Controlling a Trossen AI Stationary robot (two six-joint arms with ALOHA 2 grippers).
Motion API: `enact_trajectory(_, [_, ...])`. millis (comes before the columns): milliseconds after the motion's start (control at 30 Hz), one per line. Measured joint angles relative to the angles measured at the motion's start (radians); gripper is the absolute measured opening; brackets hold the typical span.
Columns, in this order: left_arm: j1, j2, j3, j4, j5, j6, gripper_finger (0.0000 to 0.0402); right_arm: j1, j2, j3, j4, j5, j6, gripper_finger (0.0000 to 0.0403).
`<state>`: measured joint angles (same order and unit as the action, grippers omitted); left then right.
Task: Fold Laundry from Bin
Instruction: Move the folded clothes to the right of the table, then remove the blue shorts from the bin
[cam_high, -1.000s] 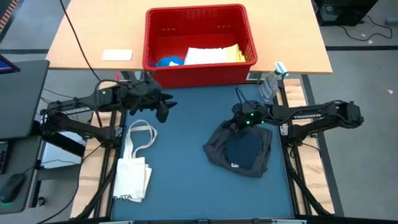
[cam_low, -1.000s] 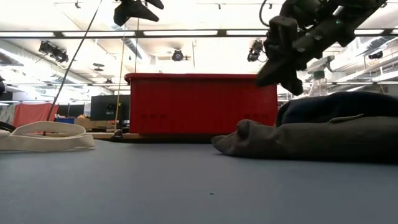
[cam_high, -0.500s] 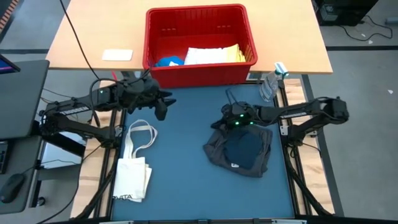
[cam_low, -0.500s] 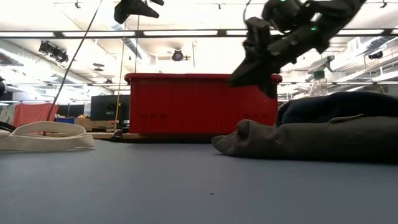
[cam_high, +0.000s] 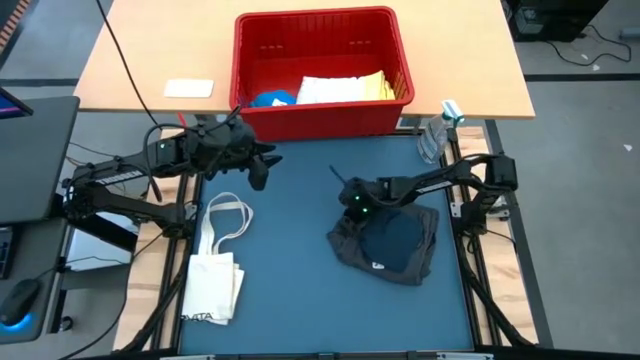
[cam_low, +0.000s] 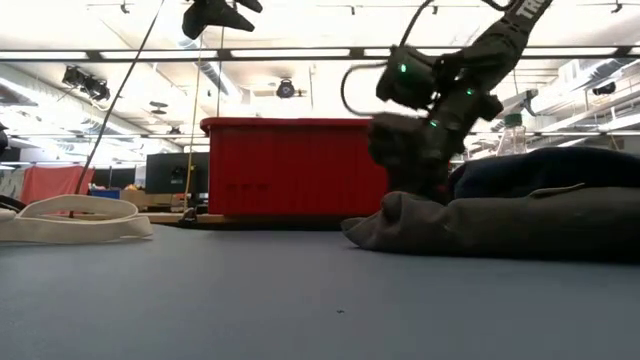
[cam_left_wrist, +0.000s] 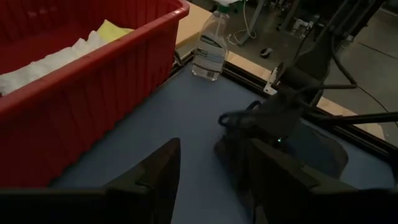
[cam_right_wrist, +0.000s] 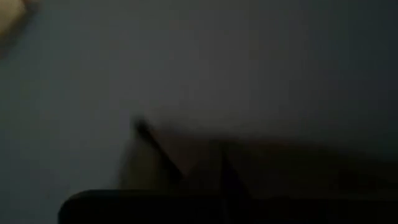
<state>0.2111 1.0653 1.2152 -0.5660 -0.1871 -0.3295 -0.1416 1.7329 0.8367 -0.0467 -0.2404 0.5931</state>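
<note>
A dark grey cloth (cam_high: 350, 245) lies crumpled on the blue mat with a navy cloth (cam_high: 392, 240) on top of it; both show in the low view (cam_low: 480, 225). My right gripper (cam_high: 352, 205) is low at the pile's far left edge (cam_low: 415, 175); whether it touches the cloth I cannot tell. My left gripper (cam_high: 262, 170) is open and empty, high above the mat by the bin's near left corner. The red bin (cam_high: 320, 120) stands at the far edge and holds bright blue (cam_high: 270, 98), white (cam_high: 335, 88) and yellow (cam_high: 385, 88) cloths.
A cream tote bag (cam_high: 215, 260) with long handles lies on the mat's left side. A clear bottle (cam_high: 435, 135) stands by the bin's near right corner. A white card (cam_high: 188, 88) lies on the wooden table left of the bin. Bare mat lies between tote and pile.
My right gripper has gone toward the table's left edge and down, from above the pile's far side to the grey cloth's far left edge. The cloths have stayed where they were.
</note>
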Motion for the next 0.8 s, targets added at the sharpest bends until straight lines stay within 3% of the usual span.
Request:
enact_trajectory(200, [0.0, 0.0, 0.0, -0.021, 0.0, -0.035, 0.0191, 0.071, -0.084, -0.001, -0.359, 0.004, -0.112, 0.0014])
enact_trajectory(400, [0.0, 0.001, 0.0, -0.021, -0.064, -0.068, 0.0191, 0.148, -0.274, -0.001, -0.532, 0.006, -0.14, 0.0023])
enact_trajectory(500, [0.027, 0.001, 0.0, -0.018, -0.089, -0.074, 0.0192, 0.156, -0.386, -0.001, -0.489, 0.038, -0.119, 0.0025])
enact_trajectory(633, [0.09, 0.024, 0.0, 0.041, -0.055, -0.067, 0.0192, 0.12, -0.511, -0.001, -0.303, 0.117, -0.129, 0.0037])
enact_trajectory(800, [0.196, 0.089, 0.0, 0.154, 0.001, 0.056, 0.0192, 0.05, -0.583, -0.001, -0.037, 0.215, -0.265, 0.0064])
